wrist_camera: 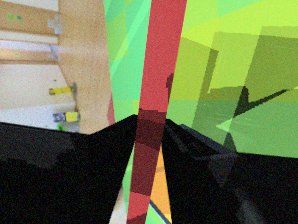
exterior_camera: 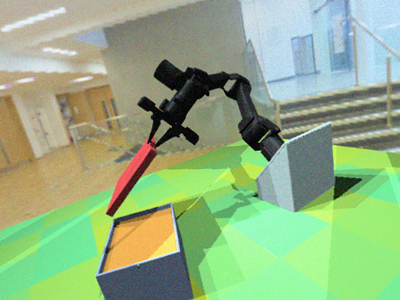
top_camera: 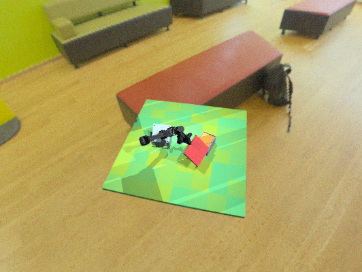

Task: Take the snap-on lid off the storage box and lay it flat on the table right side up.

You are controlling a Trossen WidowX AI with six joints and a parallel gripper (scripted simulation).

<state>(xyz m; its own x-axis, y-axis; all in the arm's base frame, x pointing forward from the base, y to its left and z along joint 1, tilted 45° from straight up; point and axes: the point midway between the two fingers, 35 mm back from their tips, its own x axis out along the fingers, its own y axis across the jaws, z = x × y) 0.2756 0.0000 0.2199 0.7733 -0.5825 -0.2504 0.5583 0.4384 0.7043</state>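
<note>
Green and yellow patches cover the table (top_camera: 224, 190) (exterior_camera: 224, 269), with a red bench (top_camera: 204, 71) behind it in the top view. Pinched at one edge, the lid (top_camera: 196, 151) (exterior_camera: 131, 177) (wrist_camera: 162, 60) hangs tilted from the gripper (top_camera: 190, 141) (exterior_camera: 153, 144) (wrist_camera: 150, 122), its far end pointing down. It is off the box (top_camera: 211, 147) (exterior_camera: 147, 290), apart from the table. Upright and open-topped, the box rests on the table, orange showing inside its grey-blue walls.
</note>
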